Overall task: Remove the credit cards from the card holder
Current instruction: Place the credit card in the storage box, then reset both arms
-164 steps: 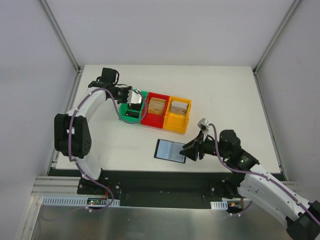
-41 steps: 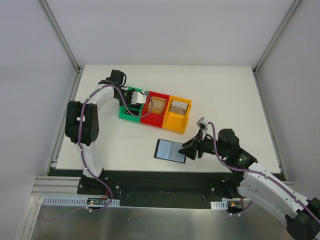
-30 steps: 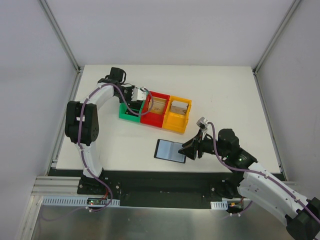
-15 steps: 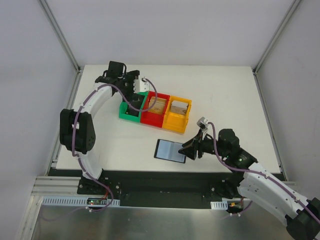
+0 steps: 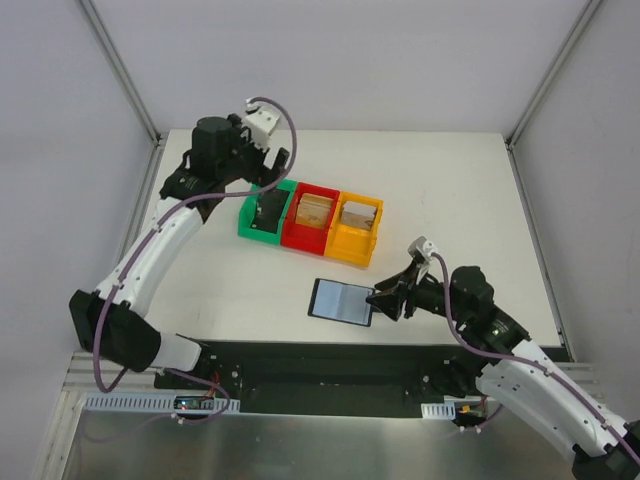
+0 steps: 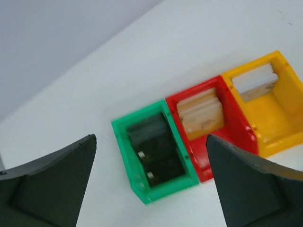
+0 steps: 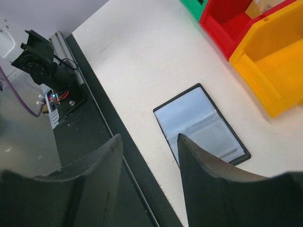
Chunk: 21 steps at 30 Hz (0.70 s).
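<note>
The black card holder [image 5: 340, 301] lies open and flat near the table's front edge; its clear pockets [image 7: 201, 124] glare pale grey. My right gripper [image 5: 385, 297] hovers at the holder's right edge, open [image 7: 150, 138], nothing between its fingers. My left gripper [image 5: 272, 168] hangs high behind the green bin [image 5: 247, 218], jaws wide open [image 6: 150, 138] and empty. Dark cards [image 6: 154, 151] lie in the green bin, tan cards [image 6: 201, 113] in the red bin [image 5: 298, 240], and a white card [image 6: 254, 81] in the yellow bin [image 5: 352, 252].
The three bins stand joined in a row at the table's middle left. A black rail [image 7: 109, 156] runs along the table's near edge just below the holder. White walls and metal posts [image 5: 120, 70] close in the table's sides.
My left gripper opened at the green bin, then rose and pulled back behind it, empty. The right arm shifted slightly right; the holder has not moved.
</note>
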Each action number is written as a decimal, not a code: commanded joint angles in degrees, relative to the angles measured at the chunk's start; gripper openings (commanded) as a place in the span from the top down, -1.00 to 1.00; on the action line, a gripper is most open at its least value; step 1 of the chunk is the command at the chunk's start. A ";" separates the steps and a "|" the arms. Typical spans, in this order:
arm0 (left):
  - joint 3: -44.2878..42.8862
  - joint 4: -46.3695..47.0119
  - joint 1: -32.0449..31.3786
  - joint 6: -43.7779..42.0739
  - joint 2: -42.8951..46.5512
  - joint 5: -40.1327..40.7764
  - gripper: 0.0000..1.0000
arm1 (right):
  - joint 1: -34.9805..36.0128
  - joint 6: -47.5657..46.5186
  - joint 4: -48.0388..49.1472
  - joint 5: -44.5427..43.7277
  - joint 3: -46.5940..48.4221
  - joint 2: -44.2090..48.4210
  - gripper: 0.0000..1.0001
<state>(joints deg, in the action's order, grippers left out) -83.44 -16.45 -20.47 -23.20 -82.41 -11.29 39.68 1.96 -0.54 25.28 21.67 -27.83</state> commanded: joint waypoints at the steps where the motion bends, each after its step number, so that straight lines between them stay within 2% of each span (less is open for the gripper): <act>1: 14.14 4.03 5.59 31.41 9.79 -4.39 -0.98 | 0.13 -1.52 -3.85 -6.11 3.55 1.82 -0.04; 4: 21.54 8.26 9.82 43.38 11.92 -20.12 -0.98 | 0.13 -1.52 -5.44 -9.44 4.78 2.35 -0.07; 6: 24.80 8.54 9.84 49.45 12.62 -23.33 -0.98 | 0.13 -1.52 -5.79 -12.08 5.57 2.61 -0.14; 9: 33.31 9.32 9.83 57.02 20.24 -15.55 -0.98 | 0.13 -1.52 -8.86 -18.84 8.46 2.17 -0.30; 11: 37.28 7.85 9.31 56.17 27.44 -8.26 -0.98 | 0.13 -1.52 -10.79 -22.71 10.22 1.65 -0.39; 15: 37.48 -4.96 8.69 53.88 37.05 14.05 -0.98 | 0.13 0.94 -15.01 -33.51 13.39 -0.63 -0.68; 17: 36.86 -7.89 8.69 53.44 39.25 18.57 -0.98 | 0.22 1.38 -17.91 -37.47 15.76 -3.26 -0.84; 19: 37.64 -9.38 8.78 58.41 40.31 22.70 -0.98 | 0.13 0.68 -20.28 -40.20 18.13 -6.16 -0.98; 21: 38.09 -9.92 9.04 62.82 39.88 20.54 -0.98 | 0.13 0.77 -21.96 -42.84 20.07 -8.72 -0.99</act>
<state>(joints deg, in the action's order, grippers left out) -45.63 -20.82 -11.62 31.16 -41.58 1.15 39.68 2.31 -17.02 -7.51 36.64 -32.23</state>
